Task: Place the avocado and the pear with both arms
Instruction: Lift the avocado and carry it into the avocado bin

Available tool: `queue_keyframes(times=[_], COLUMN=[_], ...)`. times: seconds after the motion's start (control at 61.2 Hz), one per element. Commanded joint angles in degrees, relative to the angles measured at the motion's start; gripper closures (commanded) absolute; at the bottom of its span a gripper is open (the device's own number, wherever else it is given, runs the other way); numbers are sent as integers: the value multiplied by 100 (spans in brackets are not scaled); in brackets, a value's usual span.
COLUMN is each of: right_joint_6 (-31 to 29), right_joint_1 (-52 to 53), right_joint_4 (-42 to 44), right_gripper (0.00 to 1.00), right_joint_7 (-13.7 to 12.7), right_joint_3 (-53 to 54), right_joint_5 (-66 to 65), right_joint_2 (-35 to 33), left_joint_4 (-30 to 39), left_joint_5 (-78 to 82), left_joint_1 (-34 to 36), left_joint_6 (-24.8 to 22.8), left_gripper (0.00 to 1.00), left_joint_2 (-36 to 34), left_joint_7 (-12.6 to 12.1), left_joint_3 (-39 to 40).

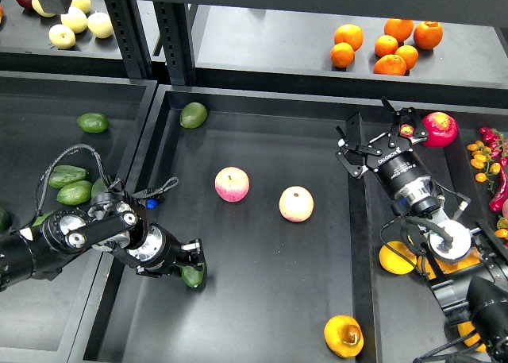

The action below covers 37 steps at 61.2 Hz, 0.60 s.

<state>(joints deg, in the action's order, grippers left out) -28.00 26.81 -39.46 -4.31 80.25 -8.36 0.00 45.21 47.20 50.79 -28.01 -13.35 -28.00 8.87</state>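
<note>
While the left gripper point(190, 261) lies low near the front left of the middle tray point(262, 299), its black fingers are clamped on the avocado point(192, 276), a dark, glossy green fruit of which only a tapered end shows below the fingertips. The pear point(344, 336) lies by the tray's front edge, toward its right corner: plump, golden yellow-orange, smooth-skinned, with a brownish dimpled end turned to the right. The right gripper point(373, 139) hangs over the divider between the middle tray and the right one, fingers spread apart and holding nothing; white lettering runs along its black body but is too small to read.

Two round pink-and-yellow apples point(232, 183) sit near the middle tray's centre, apart from each other. A shorter, lighter green avocado point(193, 114) rests against the tray's back left corner. Just beside the right gripper, in the right tray, sits a red pomegranate point(439, 129). Oranges point(386, 44) cluster on the grey shelf behind. The trays are matte black with raised rims.
</note>
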Motion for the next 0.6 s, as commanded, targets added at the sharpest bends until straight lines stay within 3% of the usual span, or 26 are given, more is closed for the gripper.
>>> queue_keyframes(times=[0.0,0.196,0.588], right_joint_6=[0,0,0], right_joint_1=[0,0,0], right_joint_4=[0,9,9], right_gripper=[0,0,0], right_joint_7=[0,-17,-17], right_joint_3=[-9,-9,-18], right_joint_5=[2,2,2], right_joint_2=[0,0,0], left_joint_4=[32,15,-29], left_joint_5=[-9,-114,-255], left_joint_1=[141,581,713], left_joint_6=[1,1,1], left_gripper=[80,80,79], left_joint_2=[-334,-1002,-1951], left_joint_7=[0,0,0], left_joint_3=[88,194,334])
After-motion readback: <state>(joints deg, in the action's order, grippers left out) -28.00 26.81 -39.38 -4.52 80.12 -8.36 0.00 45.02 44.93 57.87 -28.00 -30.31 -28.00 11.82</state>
